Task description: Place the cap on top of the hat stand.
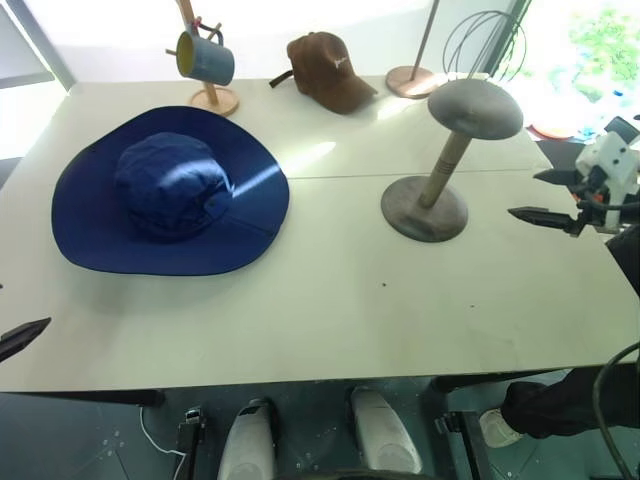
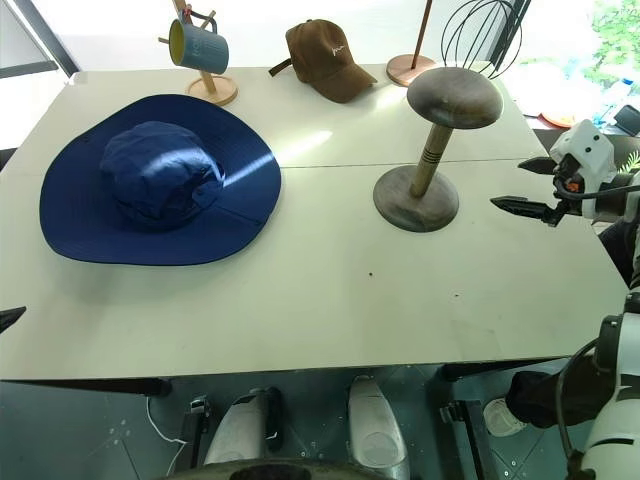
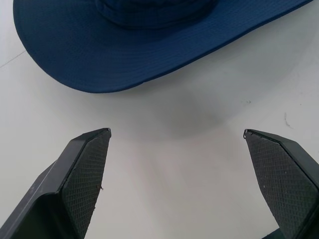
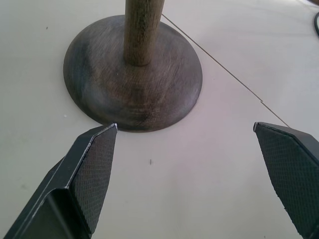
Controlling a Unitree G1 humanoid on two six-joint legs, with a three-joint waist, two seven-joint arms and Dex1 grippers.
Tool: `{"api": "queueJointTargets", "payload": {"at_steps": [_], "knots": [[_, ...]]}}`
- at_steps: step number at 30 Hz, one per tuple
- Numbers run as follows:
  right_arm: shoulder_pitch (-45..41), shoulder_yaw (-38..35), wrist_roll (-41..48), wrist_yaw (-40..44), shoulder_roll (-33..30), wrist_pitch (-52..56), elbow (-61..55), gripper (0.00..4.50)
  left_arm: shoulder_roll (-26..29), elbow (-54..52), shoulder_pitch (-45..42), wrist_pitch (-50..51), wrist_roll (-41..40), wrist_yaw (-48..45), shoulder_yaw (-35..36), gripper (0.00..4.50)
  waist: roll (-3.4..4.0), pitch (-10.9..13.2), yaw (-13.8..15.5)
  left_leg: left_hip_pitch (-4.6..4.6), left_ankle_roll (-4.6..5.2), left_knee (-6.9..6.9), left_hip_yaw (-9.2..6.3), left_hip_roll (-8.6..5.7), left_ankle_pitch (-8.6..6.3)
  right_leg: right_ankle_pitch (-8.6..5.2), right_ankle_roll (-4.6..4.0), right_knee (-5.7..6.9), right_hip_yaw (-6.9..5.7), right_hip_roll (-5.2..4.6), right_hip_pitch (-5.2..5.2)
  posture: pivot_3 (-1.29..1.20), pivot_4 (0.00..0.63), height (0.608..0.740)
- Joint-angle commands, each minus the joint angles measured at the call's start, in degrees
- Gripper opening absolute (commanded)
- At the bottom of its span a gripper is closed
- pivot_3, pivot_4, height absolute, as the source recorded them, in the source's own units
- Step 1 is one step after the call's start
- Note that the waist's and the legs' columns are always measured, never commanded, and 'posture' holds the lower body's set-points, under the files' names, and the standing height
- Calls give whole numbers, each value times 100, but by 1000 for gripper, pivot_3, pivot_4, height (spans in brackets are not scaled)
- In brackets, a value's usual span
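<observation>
The cap (image 1: pixel 170 190), a navy blue floppy hat with a very wide brim, lies flat and crown-up on the left half of the white table (image 1: pixel 330 290). The hat stand (image 1: pixel 475 107), with a grey dome, wooden stem and round disc base, is upright on the right half. My right gripper (image 1: pixel 525 195) hovers open just right of the stand's base (image 4: pixel 132 74), its fingers empty. My left gripper (image 3: pixel 177 132) is open and empty near the table's front left corner, short of the cap's brim (image 3: pixel 124 55).
Along the back edge are a wooden mug tree with a blue and yellow mug (image 1: pixel 207 60), a brown baseball cap (image 1: pixel 325 70) and a wire-frame stand (image 1: pixel 480 40). A seam crosses the tabletop between cap and stand.
</observation>
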Motion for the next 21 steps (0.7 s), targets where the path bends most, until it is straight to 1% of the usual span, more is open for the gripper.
{"api": "queueJointTargets", "payload": {"at_steps": [1,9,15,18,21], "knots": [[-149,-162,54,22,-153,-114,31,4500,55,-27,-9,-35,1,-59,84,4470,0,0,0,0,0,0,0,0,0,0,0,0,0,0,0,0,150,738],[-109,-173,112,144,-103,-122,-31,4500,86,-84,-114,32,-8,-40,71,4470,0,0,1,0,0,2,0,0,0,0,1,2,0,0,1,0,150,738],[-174,-141,134,398,-128,44,-141,4500,155,-254,-208,123,-68,-124,29,4470,0,0,1,0,0,4,0,0,0,1,2,4,0,0,2,0,150,738],[-197,-125,120,479,-158,65,-317,4500,215,-456,-277,89,-93,-198,-14,4470,0,0,2,1,0,5,0,0,0,1,2,5,0,0,3,0,150,738],[-114,-147,312,904,-207,391,-849,4500,424,-652,-416,55,-118,-367,-114,4470,1,0,10,2,0,7,0,0,0,1,2,8,0,1,4,0,150,738]]}}
